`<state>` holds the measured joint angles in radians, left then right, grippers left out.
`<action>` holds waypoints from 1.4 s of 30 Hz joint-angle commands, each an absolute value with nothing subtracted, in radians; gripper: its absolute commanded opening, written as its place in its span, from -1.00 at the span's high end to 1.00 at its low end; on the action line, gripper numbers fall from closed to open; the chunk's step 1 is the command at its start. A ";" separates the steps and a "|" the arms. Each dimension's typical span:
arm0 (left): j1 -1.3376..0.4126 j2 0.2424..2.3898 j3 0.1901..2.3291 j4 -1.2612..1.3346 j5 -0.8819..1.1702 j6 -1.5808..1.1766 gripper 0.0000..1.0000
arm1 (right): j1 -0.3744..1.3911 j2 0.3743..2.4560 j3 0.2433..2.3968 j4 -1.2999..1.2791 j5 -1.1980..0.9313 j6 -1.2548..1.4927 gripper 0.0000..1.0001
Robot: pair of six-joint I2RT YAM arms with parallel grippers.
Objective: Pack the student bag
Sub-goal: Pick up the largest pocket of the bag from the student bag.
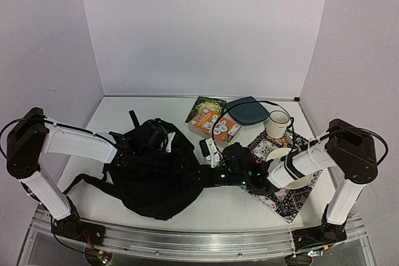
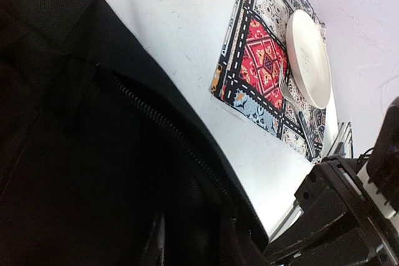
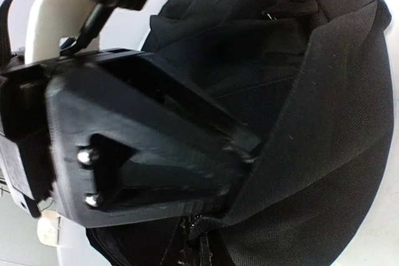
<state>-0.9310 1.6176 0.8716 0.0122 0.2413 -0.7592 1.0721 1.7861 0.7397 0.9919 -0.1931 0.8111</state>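
Note:
The student bag [image 1: 153, 175] is a large black fabric backpack lying at the table's centre-left, straps trailing to the left. My left gripper [image 1: 151, 135] sits on the bag's far top edge. Its fingers are lost in dark fabric in the left wrist view, where the bag's zipper [image 2: 168, 129] runs diagonally. My right gripper [image 1: 211, 176] reaches in from the right to the bag's right edge. In the right wrist view it [image 3: 246, 147] is closed, pinching a fold of the bag's fabric [image 3: 324, 123] at its tips.
Two books [image 1: 212, 121], a teal pouch [image 1: 247, 110] and a white mug [image 1: 278, 123] lie at the back right. A patterned placemat [image 1: 283, 200] holds a white plate [image 2: 308, 57] and a fork [image 2: 290, 98].

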 commanded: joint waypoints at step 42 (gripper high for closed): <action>-0.746 1.504 1.111 -0.318 -0.099 -0.313 1.00 | 1.094 1.749 0.994 0.275 0.144 0.780 0.93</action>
